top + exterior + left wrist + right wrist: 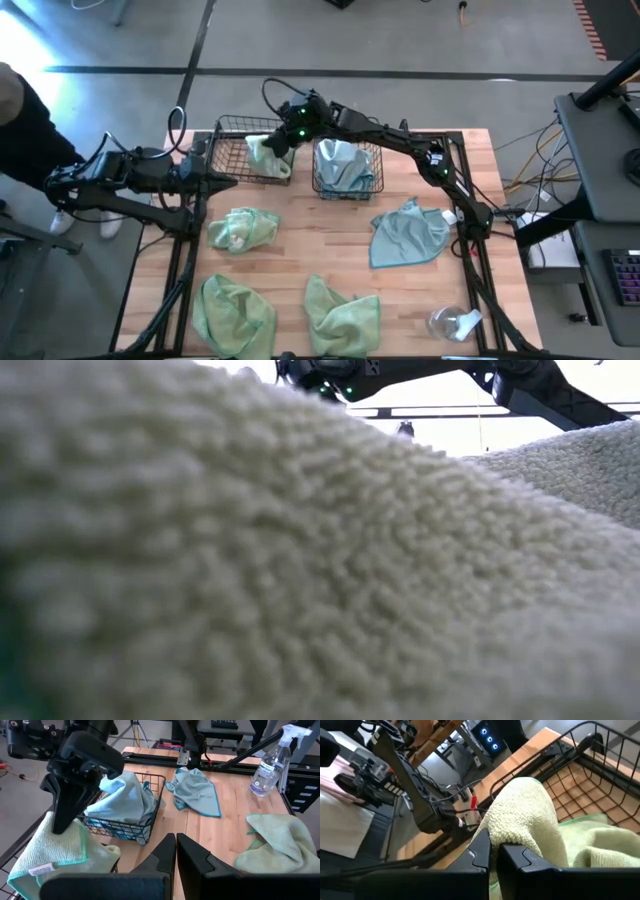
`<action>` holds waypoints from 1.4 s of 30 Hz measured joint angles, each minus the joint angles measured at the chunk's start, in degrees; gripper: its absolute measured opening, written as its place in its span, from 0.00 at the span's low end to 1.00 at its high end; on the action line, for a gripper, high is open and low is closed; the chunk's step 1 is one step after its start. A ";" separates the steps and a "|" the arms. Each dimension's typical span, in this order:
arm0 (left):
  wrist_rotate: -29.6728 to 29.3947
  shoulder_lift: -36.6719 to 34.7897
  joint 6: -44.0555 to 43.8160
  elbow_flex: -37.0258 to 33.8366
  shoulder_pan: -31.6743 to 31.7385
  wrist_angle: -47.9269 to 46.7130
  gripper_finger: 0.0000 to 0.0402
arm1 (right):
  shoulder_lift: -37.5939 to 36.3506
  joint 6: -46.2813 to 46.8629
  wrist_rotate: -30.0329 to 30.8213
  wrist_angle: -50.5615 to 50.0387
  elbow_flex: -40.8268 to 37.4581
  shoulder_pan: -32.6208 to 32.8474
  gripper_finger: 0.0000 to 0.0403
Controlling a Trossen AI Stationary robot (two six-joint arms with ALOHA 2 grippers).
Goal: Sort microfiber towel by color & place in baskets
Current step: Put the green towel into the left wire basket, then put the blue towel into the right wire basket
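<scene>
Over the left basket (240, 150) at the back of the tabletop (300, 250), the right gripper (283, 135) has its fingers pinching a fold of a light green towel (268, 155), and most of that cloth hangs down inside the basket, near its right side. From the right wrist camera you can see the fold bulging up right between the fingers (512, 855), with the rest hanging down onto the wire. These things look super light and floppy, no stiffness at all, so they'd sag and drag wherever you grab them; I'd say pinching a bunched-up ridge near the middle beats going for a flat edge. The fuzzy pile could snag on the mesh too. The other basket (347, 170) already holds a pale blue towel (338, 163), and a second blue one (408, 232) lies flat on the right side of the wood. Three more green towels sit out: one mid-left (243, 228) and two along the front edge (235, 312) (342, 315). The left gripper (222, 183) waits at the left edge, fingers pressed together and holding nothing. There's a spray bottle (452, 322) at the front right corner.
</scene>
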 joint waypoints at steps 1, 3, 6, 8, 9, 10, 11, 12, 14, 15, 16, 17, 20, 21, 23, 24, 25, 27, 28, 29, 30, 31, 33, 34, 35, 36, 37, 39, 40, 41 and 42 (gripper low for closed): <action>0.00 0.02 0.00 0.00 0.01 0.02 0.00 | 0.00 -0.25 0.04 0.00 0.00 0.00 0.02; 0.00 0.02 0.00 0.00 0.02 0.00 0.00 | 0.00 -0.56 0.05 -0.01 0.00 0.00 0.03; 0.00 0.02 0.00 0.00 0.02 0.01 0.00 | 0.00 -1.05 0.05 -1.13 0.00 0.00 0.06; 0.02 0.02 0.00 0.00 0.00 0.00 0.00 | 0.00 -1.85 0.07 -2.29 0.00 -0.02 0.10; 0.02 0.02 0.00 0.00 0.00 0.00 0.00 | 0.00 -2.21 0.09 -2.86 0.00 -0.02 0.12; 0.02 0.01 0.00 0.00 0.01 0.00 0.00 | 0.00 -2.45 0.09 -3.35 0.00 -0.02 0.15; 0.02 0.00 0.00 0.00 0.02 0.00 0.00 | 0.00 -2.81 0.09 -3.69 0.00 -0.02 0.17; 0.02 0.00 0.00 0.00 0.00 0.00 0.00 | 0.00 -2.98 0.11 -3.88 0.00 -0.02 0.19; 0.02 0.01 0.00 0.00 0.02 0.00 0.00 | 0.00 -3.52 0.18 -4.28 0.00 -0.02 0.24; 0.04 0.02 0.00 0.00 0.00 0.00 0.00 | 0.00 -3.95 0.32 -4.39 0.00 -0.02 0.26; 0.04 0.02 0.00 0.00 0.00 0.00 0.00 | 0.00 -4.32 0.38 -4.43 0.00 -0.02 0.28; 0.04 0.02 0.00 0.00 0.02 0.00 0.00 | 0.00 -4.35 0.44 -4.55 0.00 -0.02 0.30; 0.04 0.02 -0.02 0.00 0.00 0.01 0.00 | 0.00 -4.39 0.62 -4.74 0.00 -0.22 0.35; 0.04 0.02 -0.02 0.00 0.01 0.00 0.00 | 0.00 -4.39 1.10 -4.76 0.00 -0.37 0.36; 0.07 0.02 -0.28 0.00 0.01 0.00 0.00 | 0.00 -4.42 4.11 -4.74 0.00 -0.68 0.37; 0.07 0.02 -0.40 0.00 0.02 0.00 0.00 | 0.00 -4.44 5.43 -4.75 0.00 -0.92 0.37; 0.07 0.02 -0.44 0.00 0.01 0.00 0.00 | 0.00 -4.43 5.72 -4.77 0.00 -1.19 0.38; 0.21 0.02 -0.45 0.00 0.02 0.00 0.00 | 0.02 -4.26 4.77 -5.22 0.00 -1.69 0.38; 0.22 0.02 -0.53 0.00 0.00 -0.02 0.00 | -0.04 -4.26 3.74 -6.11 0.00 -1.80 0.38; 0.24 0.00 -0.71 0.00 0.02 -0.07 0.00 | -0.15 -4.24 2.60 -7.60 0.00 -1.81 0.38; 0.22 0.02 -0.94 0.00 0.00 -0.20 0.00 | -0.41 -4.25 1.03 -9.76 0.00 -1.77 0.38; 0.23 0.02 -1.08 0.00 0.00 -0.39 0.00 | -0.66 -4.31 -0.72 -12.64 0.00 -1.72 0.38; 0.24 0.02 -1.56 0.00 0.02 -0.71 0.00 | -1.23 -4.88 -3.88 -19.91 0.00 -1.64 0.37; 0.24 0.02 -1.84 0.00 0.00 -0.90 0.00 | -1.57 -5.64 -5.00 -24.29 0.00 -1.56 0.37; 0.23 0.01 -1.95 0.00 0.00 -1.06 0.00 | -1.90 -6.74 -5.51 -29.20 0.00 -1.39 0.36; 0.24 0.01 -1.96 -0.08 0.00 -1.07 0.00 | -2.23 -8.11 -5.44 -33.75 0.00 -1.23 0.36; 0.22 0.00 -1.96 -0.20 0.01 -1.09 0.00 | -2.44 -9.48 -5.40 -38.64 0.00 -0.99 0.35; 0.22 0.01 -1.97 -0.31 0.02 -1.11 0.00 | -2.82 -11.32 -5.38 -47.83 0.00 -0.40 0.34; 0.22 0.03 -1.96 -0.31 0.02 -1.11 0.00 | -3.04 -12.03 -5.38 -51.95 0.00 0.04 0.34; 0.22 0.06 -1.95 -0.33 0.01 -1.11 0.00 | -3.23 -12.57 -5.34 -55.74 0.00 0.55 0.33; 0.22 0.18 -1.95 -0.33 0.00 -1.09 0.00 | -3.43 -13.35 -5.11 -59.06 0.00 1.15 0.33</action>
